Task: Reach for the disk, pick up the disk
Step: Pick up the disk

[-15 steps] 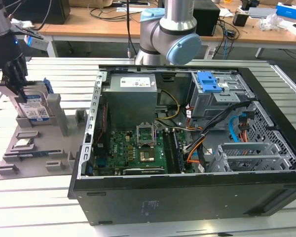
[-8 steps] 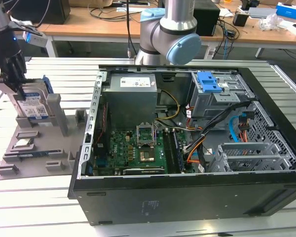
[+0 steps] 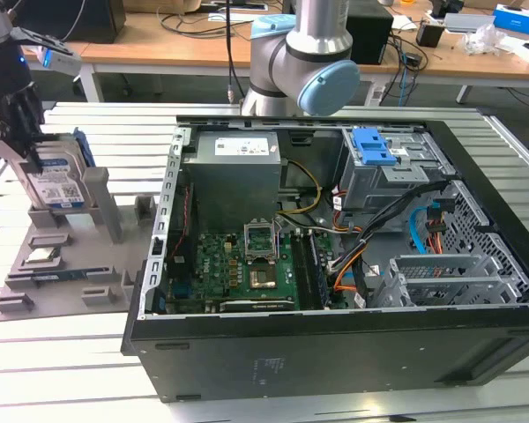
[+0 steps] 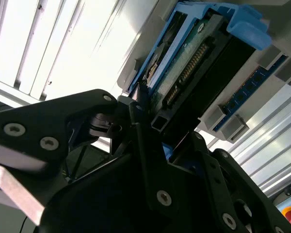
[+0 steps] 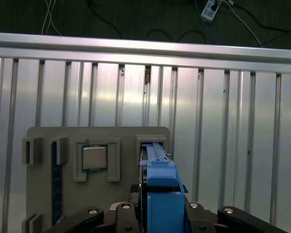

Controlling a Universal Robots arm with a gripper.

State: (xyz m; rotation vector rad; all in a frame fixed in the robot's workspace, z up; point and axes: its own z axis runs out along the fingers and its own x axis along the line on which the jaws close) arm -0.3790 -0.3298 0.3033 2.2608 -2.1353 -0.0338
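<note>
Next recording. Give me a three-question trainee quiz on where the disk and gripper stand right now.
1. True or false: the disk stands on edge in the grey holder, outside the computer case.
2. Multiple choice: the gripper is nearest to: A) the disk; B) the blue latch on the drive cage; C) the power supply.
3. Short answer: in the first wrist view, what colour is the bracket along the disk's edge?

Key: 1 true; 2 A; 3 blue.
</note>
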